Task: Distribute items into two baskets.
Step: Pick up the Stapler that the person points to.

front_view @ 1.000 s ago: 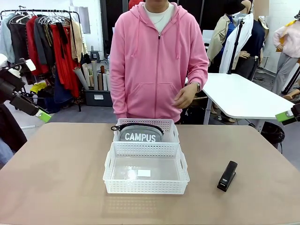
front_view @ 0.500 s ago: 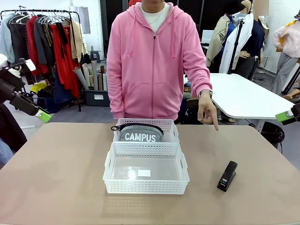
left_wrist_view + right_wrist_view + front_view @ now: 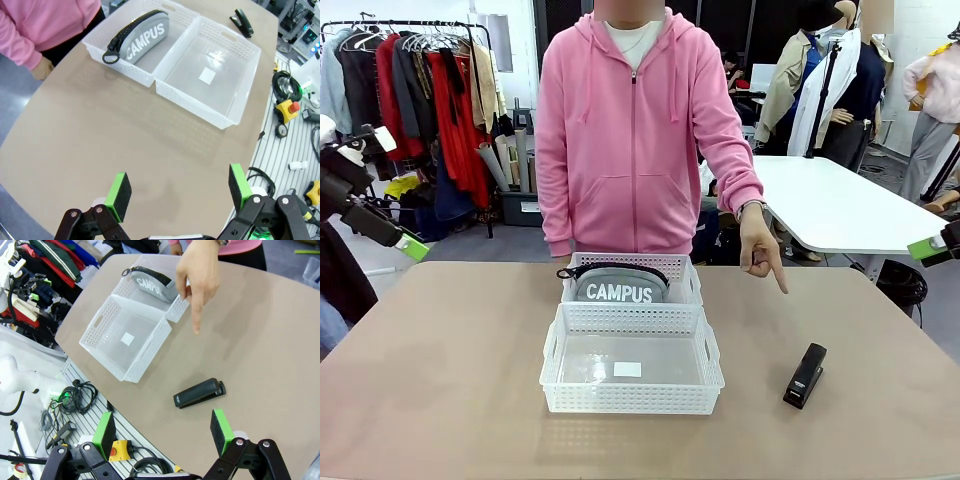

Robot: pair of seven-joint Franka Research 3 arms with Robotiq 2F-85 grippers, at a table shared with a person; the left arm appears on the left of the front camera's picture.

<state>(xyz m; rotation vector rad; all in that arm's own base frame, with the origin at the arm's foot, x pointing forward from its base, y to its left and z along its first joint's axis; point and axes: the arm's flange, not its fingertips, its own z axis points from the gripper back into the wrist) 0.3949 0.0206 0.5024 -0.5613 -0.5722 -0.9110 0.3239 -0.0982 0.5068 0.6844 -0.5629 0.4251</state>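
Two white lattice baskets stand end to end at mid table. The far basket (image 3: 682,270) holds the grey CAMPUS pouch (image 3: 620,286), also seen as the pouch (image 3: 141,40) in the left wrist view. The near basket (image 3: 632,398) holds nothing but a small white label. A black stapler (image 3: 805,375) lies on the table to the right, seen as the stapler (image 3: 199,393) in the right wrist view. The person's hand (image 3: 761,252) points a finger down toward the stapler. My left gripper (image 3: 177,187) and right gripper (image 3: 162,426) are open, high above the table edges, holding nothing.
The person in a pink hoodie stands at the far side behind the baskets. My left arm (image 3: 370,220) is at the left edge, the right gripper's green pad (image 3: 927,247) at the right edge. Cables and tools lie on a slatted metal platform beside the table.
The person's hand dropped from waist height and now points an index finger down toward the stapler. Both arms stayed still.
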